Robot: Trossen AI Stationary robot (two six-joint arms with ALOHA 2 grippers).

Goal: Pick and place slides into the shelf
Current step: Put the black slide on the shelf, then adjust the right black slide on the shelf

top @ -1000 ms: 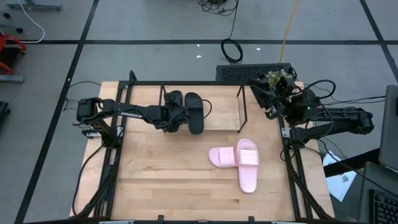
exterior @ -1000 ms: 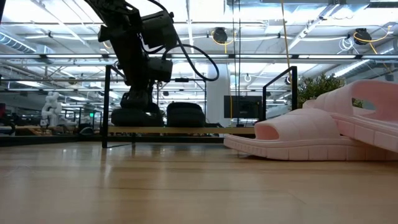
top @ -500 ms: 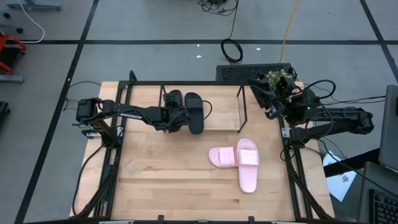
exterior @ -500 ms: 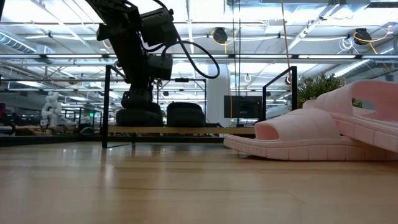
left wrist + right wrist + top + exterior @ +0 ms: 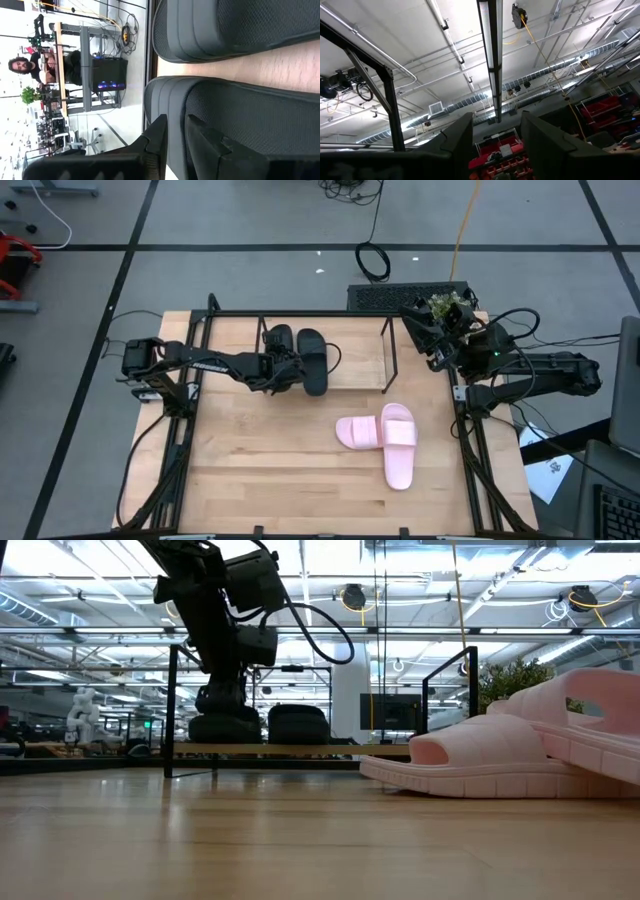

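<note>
Only on the left arm can any brand or writing be read. On the shelf (image 5: 390, 355) at the table's (image 5: 260, 470) far side lie two black slides (image 5: 312, 360); the left gripper (image 5: 285, 370) sits at the left one (image 5: 240, 125), its fingers (image 5: 157, 142) slightly apart around that slide's edge, though contact is hard to judge. Two pink slides (image 5: 385, 438), overlapping, lie on the table and are cut off in the low view. The right gripper (image 5: 432, 340) waits at the right edge, fingers (image 5: 455, 145) apart, empty.

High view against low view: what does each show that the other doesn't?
Only the high view shows the right gripper parked at the table's right rear, fingers apart, and how the pink slides lie crossed. Only the low view shows the room behind and the shelf board edge-on. Both show the left gripper at the black slides on the shelf.
</note>
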